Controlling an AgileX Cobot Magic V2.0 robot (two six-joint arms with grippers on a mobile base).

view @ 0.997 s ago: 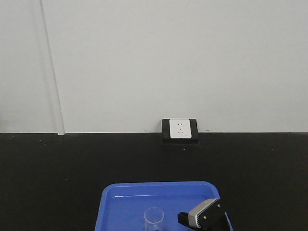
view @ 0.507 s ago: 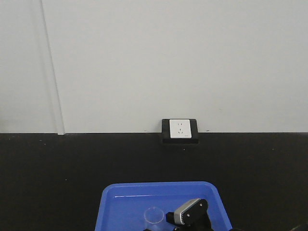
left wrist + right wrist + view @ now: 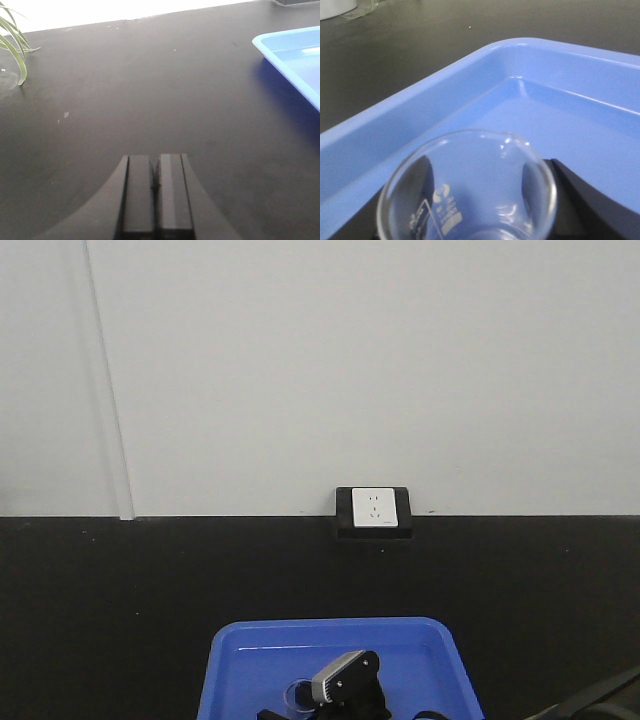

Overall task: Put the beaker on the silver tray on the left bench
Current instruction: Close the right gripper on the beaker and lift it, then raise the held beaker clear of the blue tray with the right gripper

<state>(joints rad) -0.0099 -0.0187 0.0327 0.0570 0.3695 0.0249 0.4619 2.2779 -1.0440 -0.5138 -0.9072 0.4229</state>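
The beaker (image 3: 467,190) stands upright inside the blue tray (image 3: 600,125), near one of the tray's rounded inner corners, and the tray rests on the matte black surface (image 3: 120,590). In the right wrist view the glass fills the lower foreground, its round rim and small pouring lip catching the light, with white printed markings showing faintly on its wall. The right claw (image 3: 480,212) is set around it: one dark finger (image 3: 580,205) shows just beside the glass on the right, and a second dark shape shows through the wall on the left, so the beaker lies between the two. I cannot tell whether the fingers press on the glass or only flank it. From the front view the grey housing on the right wrist (image 3: 345,678) sits low over the tray, with the beaker's rim just to its left at the bottom edge. Behind, a white wall socket (image 3: 374,510) in a black frame sits where the surface meets the pale wall. The left claw (image 3: 155,192) hangs above bare black surface, its fingers pressed together with nothing between them; the tray's edge lies off to its right and thin green leaves (image 3: 14,47) to its far left
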